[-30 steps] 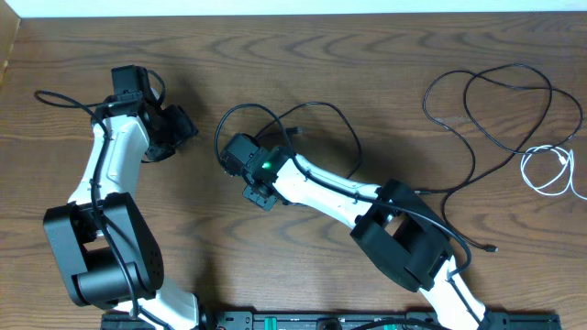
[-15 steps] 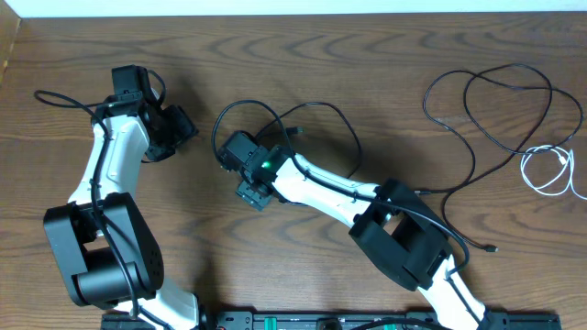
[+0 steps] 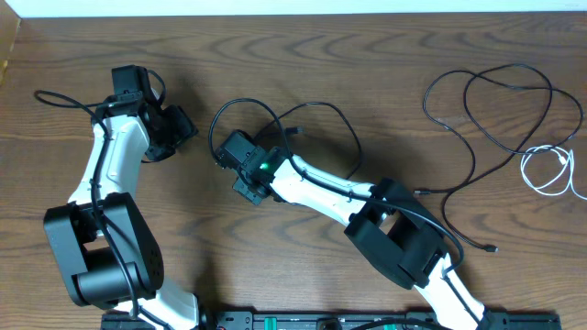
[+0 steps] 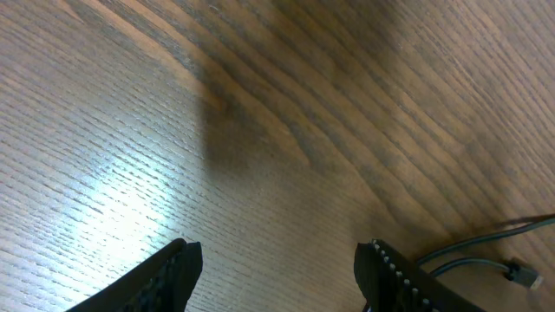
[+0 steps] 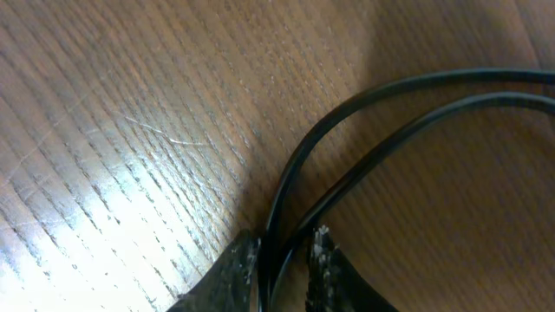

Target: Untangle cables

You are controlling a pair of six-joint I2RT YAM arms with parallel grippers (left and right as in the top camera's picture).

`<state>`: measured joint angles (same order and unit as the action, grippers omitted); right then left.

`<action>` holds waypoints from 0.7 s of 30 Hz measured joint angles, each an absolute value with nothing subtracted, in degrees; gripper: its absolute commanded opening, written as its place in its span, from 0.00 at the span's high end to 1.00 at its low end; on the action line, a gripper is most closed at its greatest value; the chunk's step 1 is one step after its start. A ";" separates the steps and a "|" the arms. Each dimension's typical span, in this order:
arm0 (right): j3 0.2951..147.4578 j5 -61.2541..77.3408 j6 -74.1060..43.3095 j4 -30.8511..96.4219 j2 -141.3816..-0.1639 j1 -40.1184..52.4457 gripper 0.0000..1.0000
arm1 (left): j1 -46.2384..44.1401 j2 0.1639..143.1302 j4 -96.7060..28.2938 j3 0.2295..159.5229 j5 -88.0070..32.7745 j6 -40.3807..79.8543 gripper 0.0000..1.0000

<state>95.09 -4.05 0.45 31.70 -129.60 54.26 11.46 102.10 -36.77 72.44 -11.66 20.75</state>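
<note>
One long black cable (image 3: 326, 106) lies in a loop at the table's middle. My right gripper (image 3: 223, 156) is at the loop's left end. In the right wrist view the gripper (image 5: 284, 250) is shut on two strands of this black cable (image 5: 373, 91), low over the wood. My left gripper (image 3: 188, 128) is open and empty to the left of the loop. In the left wrist view its fingers (image 4: 279, 257) frame bare wood, with a black cable's plug end (image 4: 520, 274) at the lower right. A second black cable (image 3: 527, 67) and the white cable (image 3: 530, 176) lie at the far right.
The wooden table (image 3: 367, 55) runs to a white back edge. The right arm's body (image 3: 399, 234) lies across the front middle, with its own thicker black cord looping beside it. The left arm's base (image 3: 222, 320) stands at the front left.
My right gripper has moved slightly left, pulling the left end of the black loop with it. The left arm has not moved.
</note>
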 measured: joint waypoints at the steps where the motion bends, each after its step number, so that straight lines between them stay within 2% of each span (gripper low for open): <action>1: 95.09 -3.81 0.60 31.73 -129.60 54.28 0.99 | 11.46 102.10 -36.80 72.44 -11.66 20.75 0.37; 11: 95.13 0.64 0.64 32.18 -129.25 53.39 0.99 | 11.46 102.10 -36.80 72.44 -11.66 20.75 0.37; 21: 96.40 13.87 0.67 32.05 -115.02 41.69 0.99 | 11.46 102.10 -36.80 72.44 -11.66 20.75 0.37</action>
<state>96.40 13.87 0.67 32.05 -115.02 41.69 11.46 102.10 -36.80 72.44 -11.66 20.75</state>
